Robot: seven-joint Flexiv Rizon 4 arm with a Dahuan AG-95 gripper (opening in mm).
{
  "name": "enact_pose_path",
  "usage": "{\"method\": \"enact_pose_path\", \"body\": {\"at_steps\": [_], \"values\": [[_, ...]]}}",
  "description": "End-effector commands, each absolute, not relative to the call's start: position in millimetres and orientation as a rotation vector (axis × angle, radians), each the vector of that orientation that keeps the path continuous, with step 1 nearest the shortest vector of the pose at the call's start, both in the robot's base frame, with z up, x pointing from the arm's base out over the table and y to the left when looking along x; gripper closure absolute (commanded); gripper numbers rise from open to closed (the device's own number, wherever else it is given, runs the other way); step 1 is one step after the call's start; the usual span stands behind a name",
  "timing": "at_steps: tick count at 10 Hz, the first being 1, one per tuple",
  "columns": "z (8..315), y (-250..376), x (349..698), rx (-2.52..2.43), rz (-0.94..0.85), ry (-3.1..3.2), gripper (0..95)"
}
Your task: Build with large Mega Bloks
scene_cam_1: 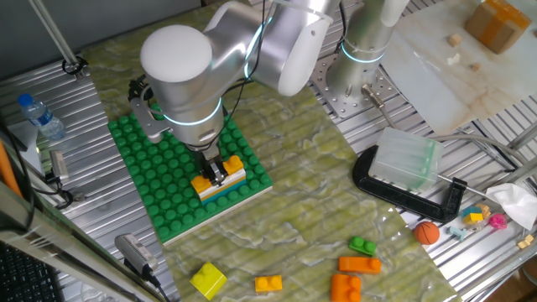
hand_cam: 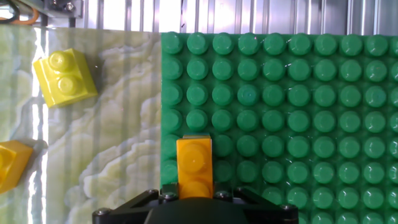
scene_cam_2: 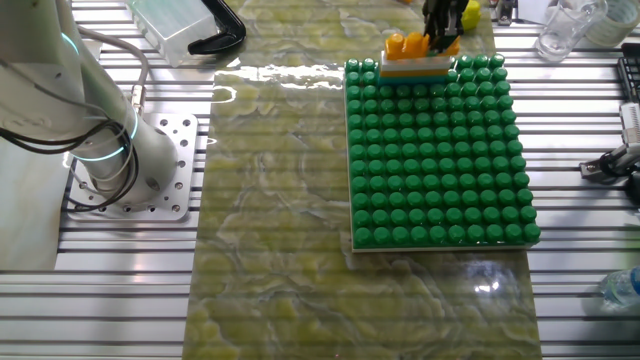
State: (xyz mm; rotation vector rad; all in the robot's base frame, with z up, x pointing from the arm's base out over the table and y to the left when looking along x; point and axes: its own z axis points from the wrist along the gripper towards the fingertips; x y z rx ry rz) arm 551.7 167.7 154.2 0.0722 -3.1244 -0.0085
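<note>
From one fixed view, my end effector [scene_cam_1: 219, 172] stands over the near corner of the green baseplate [scene_cam_1: 159, 164], fingers closed on an orange brick [scene_cam_1: 232, 164] that sits on a white-and-teal stack [scene_cam_1: 220, 186]. I judge this brick light, rigid hollow plastic with smooth, somewhat slippery sides; the flat side walls below the studs are the sound place to hold, as the studs themselves offer no purchase. Loose pieces lie on the marbled counter [scene_cam_1: 302, 218]: a yellow brick [scene_cam_1: 208, 279], a small orange brick [scene_cam_1: 268, 284], a green brick [scene_cam_1: 362, 246] and larger orange bricks [scene_cam_1: 352, 277]. An orange ball [scene_cam_1: 427, 232], a clear box [scene_cam_1: 406, 161] on a black clamp [scene_cam_1: 403, 197] and a water bottle [scene_cam_1: 40, 116] stand clear of my work. From the other fixed view, the stack is at the far edge of the baseplate, with the orange brick on top and my fingers near the middle of it; the rest of the plate carries no bricks, so nothing blocks me there. In the hand view, the orange brick juts forward between my fingers, held at its sides, above the plate's edge row; the yellow brick and another orange piece lie off to the side on the counter, not in my way.
</note>
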Motion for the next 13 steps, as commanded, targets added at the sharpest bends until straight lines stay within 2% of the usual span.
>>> {"method": "enact_pose_path", "body": {"at_steps": [1, 13], "values": [[153, 167, 550, 0.072, -0.017, -3.126, 95.0], [141, 168, 545, 0.108, -0.002, -3.153, 95.0]]}}
